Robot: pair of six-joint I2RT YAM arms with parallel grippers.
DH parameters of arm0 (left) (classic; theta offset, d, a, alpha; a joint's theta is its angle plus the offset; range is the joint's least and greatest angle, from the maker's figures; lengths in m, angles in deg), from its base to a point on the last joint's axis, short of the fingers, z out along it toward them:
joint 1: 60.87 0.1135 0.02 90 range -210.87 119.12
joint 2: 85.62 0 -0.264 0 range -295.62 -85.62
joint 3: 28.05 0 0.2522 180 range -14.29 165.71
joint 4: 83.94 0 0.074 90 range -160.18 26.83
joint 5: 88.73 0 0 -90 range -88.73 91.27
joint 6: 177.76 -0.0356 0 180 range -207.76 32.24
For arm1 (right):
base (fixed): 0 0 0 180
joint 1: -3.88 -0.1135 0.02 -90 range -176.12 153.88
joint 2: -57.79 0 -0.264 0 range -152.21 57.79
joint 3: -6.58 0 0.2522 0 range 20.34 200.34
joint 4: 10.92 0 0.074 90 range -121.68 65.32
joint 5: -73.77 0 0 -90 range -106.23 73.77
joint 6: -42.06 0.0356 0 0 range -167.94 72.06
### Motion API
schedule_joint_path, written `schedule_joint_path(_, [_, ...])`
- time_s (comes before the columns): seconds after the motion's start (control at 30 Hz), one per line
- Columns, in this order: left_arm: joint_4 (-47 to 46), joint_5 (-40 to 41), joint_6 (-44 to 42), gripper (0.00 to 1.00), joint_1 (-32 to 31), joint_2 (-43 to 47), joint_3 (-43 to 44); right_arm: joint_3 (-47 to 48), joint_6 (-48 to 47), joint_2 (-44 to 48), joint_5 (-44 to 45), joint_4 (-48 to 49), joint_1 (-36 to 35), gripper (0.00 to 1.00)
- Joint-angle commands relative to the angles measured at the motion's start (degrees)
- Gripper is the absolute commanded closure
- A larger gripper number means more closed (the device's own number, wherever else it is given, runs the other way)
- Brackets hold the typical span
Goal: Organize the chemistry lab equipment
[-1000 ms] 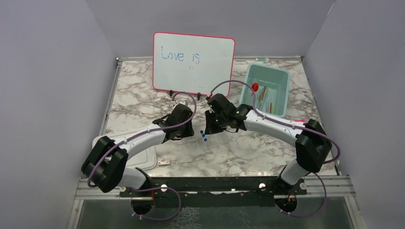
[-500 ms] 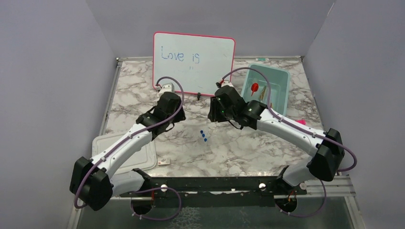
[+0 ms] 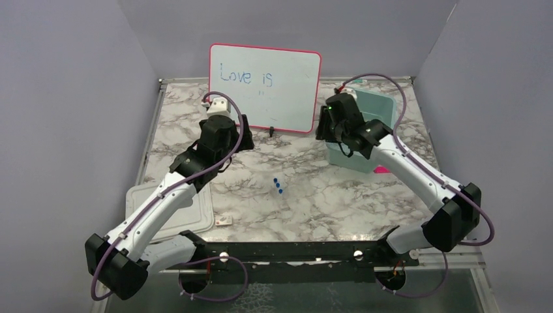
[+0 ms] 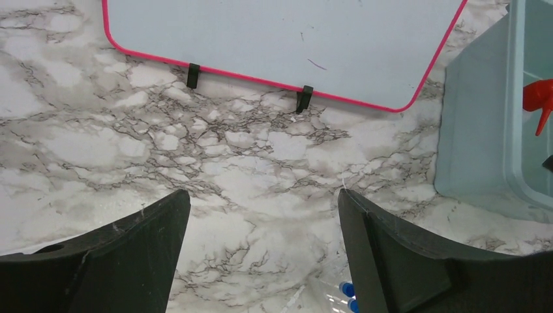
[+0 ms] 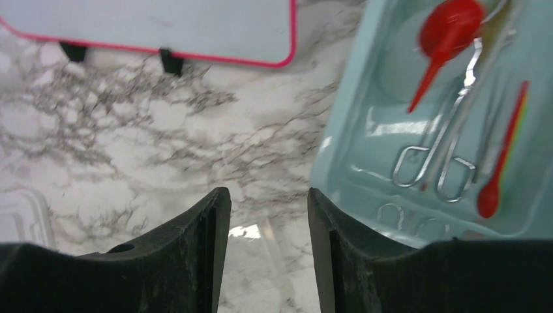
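Observation:
Blue-capped tubes (image 3: 278,186) stand in a clear rack (image 4: 329,293) mid-table, with nothing holding them; their caps (image 4: 348,289) show at the bottom of the left wrist view. My left gripper (image 3: 238,130) (image 4: 262,193) hangs wide open and empty above the marble, in front of the whiteboard. My right gripper (image 3: 324,127) (image 5: 267,192) is open and empty beside the teal bin's (image 3: 385,107) left wall. In the bin (image 5: 339,150) lie a squeeze bottle with a red nozzle (image 5: 450,26), metal tongs (image 5: 433,147) and a red tool (image 5: 502,163).
The pink-framed whiteboard (image 3: 264,85) stands at the back centre on black feet. A white lid (image 3: 176,208) lies near left, with a small white item (image 3: 224,222) beside it. A pink marker (image 3: 381,169) shows under the right arm. Grey walls enclose the table.
Both grippers have opened and pulled up and back from the tubes, the left toward the whiteboard, the right toward the bin. The tubes stay where they were.

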Motion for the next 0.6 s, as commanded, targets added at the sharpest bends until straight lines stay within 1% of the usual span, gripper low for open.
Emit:
schedule_joint_path(0.0, [-0.26, -3.47, -2.25, 0.12, 0.25, 0.37, 2.17, 2.66, -3.07, 3.85, 1.33, -3.21, 8.15, 0.48])
schedule_joint_path(0.1, [-1.51, -4.76, -2.28, 0.1, 0.28, -0.42, 2.35, 3.44, -4.49, 4.47, -0.12, -3.15, 13.84, 0.47])
schedule_joint_path(0.2, [-1.03, -2.1, -1.76, 0.08, 0.44, -2.19, 2.97, 4.24, -5.95, 3.99, -2.93, -2.45, 16.24, 0.46])
schedule_joint_path(0.3, [5.51, 2.47, 1.25, 0.08, 2.66, -5.88, 5.28, 5.54, -6.58, 3.0, -8.05, -1.87, 16.25, 0.47])
schedule_joint_path(0.37, [10.28, 2.64, 3.58, 0.11, 7.19, -8.58, 6.17, 5.44, -6.4, 2.8, -11.03, -0.08, 16.27, 0.47])
schedule_joint_path(0.43, [13.91, 0.18, 5.28, 0.14, 12.95, -10.58, 5.84, 4.93, -6.08, 2.89, -13.56, 1.83, 16.24, 0.47])
schedule_joint_path(0.57, [16.05, -5.1, 7.77, 0.15, 22.47, -12.39, 1.14, 4.78, -5.57, 1.9, -17.21, 4.05, 16.27, 0.47])
